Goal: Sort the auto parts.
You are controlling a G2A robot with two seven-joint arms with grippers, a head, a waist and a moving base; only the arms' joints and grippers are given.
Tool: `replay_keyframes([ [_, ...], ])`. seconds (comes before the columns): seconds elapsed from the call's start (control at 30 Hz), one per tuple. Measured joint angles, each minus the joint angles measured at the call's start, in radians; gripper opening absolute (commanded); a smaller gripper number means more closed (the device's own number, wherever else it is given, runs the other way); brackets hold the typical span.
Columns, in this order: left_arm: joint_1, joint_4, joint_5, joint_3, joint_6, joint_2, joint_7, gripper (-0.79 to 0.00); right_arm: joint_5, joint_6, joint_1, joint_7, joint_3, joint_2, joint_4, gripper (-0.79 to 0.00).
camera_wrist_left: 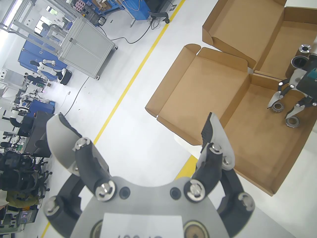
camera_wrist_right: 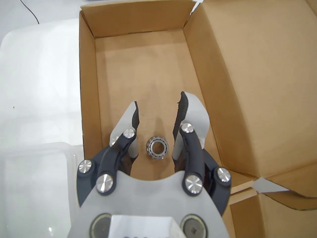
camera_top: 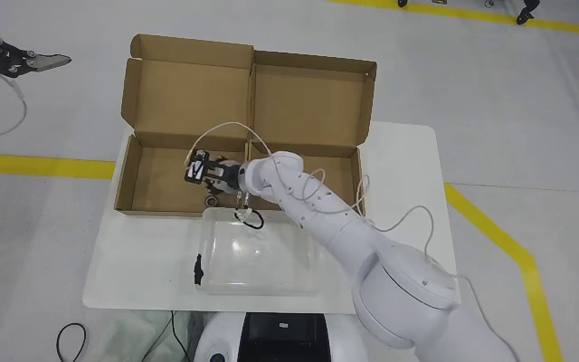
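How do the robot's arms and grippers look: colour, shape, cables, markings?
The right arm is glossy white with rounded segments; thin white cables loop along it. The right gripper and the left gripper each have two curved pale-grey fingers with black ribbed pads, black linkages, silver screws and a grey base plate bearing a white label.

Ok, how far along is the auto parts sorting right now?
Done: a bearing and a second bearing lie on the floor of one cardboard box. In hand: nothing; the right gripper hangs open over them, and the left gripper is open, off beside the table. Left: a small black piece at the edge of the clear bin may need sorting.
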State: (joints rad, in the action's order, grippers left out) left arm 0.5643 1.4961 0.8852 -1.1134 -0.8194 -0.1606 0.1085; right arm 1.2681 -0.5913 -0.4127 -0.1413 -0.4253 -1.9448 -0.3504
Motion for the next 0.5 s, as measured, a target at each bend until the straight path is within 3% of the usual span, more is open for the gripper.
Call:
replay_keyframes([
  [0.23, 0.000, 0.000, 0.000, 0.000, 0.000, 0.000, 0.000, 0.000, 0.050, 0.036, -0.043, -0.077, -0.021, 0.047, -0.083, -0.483],
  [0.5, 0.000, 0.000, 0.000, 0.000, 0.000, 0.000, 0.000, 0.000, 0.103, 0.099, -0.126, -0.070, -0.091, 0.137, -0.248, -0.462],
])
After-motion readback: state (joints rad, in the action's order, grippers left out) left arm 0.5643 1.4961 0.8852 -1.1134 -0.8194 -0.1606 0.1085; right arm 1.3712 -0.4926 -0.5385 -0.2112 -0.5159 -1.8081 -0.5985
